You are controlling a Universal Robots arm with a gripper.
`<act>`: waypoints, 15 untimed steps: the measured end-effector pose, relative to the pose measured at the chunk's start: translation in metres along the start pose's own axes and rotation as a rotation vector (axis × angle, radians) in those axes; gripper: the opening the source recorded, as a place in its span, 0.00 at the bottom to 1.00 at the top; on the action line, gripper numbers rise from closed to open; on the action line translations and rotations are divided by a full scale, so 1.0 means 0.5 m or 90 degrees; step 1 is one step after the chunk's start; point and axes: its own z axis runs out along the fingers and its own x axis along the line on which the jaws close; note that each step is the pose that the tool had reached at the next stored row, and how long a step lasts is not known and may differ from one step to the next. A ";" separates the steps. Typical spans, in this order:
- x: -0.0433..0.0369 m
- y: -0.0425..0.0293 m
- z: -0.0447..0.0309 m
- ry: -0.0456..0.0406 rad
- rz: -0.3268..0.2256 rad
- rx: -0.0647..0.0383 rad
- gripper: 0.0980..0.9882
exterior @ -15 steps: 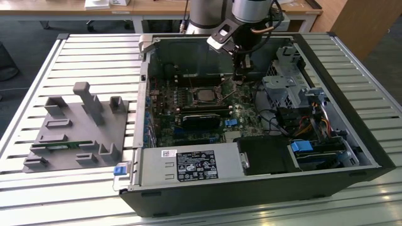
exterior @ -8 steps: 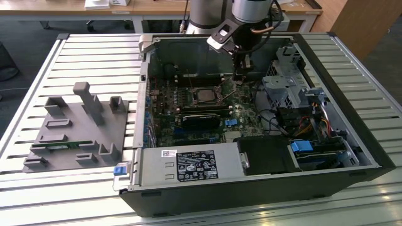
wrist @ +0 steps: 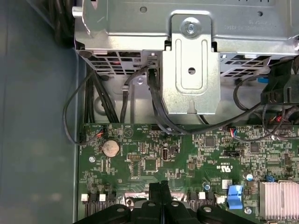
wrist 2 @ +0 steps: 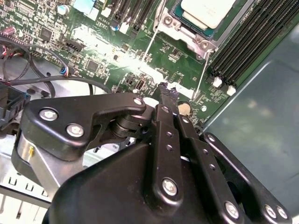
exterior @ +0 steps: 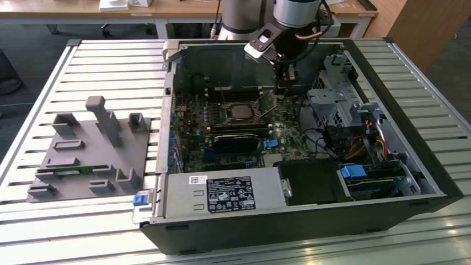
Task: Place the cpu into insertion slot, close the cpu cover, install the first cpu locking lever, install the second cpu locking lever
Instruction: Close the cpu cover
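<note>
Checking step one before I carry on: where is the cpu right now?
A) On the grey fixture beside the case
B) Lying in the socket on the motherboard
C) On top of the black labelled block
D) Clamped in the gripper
B: in the second wrist view the cpu lies in the socket on the motherboard, while the gripper sits off to one side of it over bare board, carrying no chip.

Both wrist views hug the motherboard point(wrist: 196, 154).
</note>
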 end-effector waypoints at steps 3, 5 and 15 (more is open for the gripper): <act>0.001 0.004 0.002 0.0001 0.000 0.000 0.01; 0.002 0.006 0.004 0.0001 0.000 0.000 0.01; 0.006 0.022 0.012 0.0001 0.000 0.003 0.01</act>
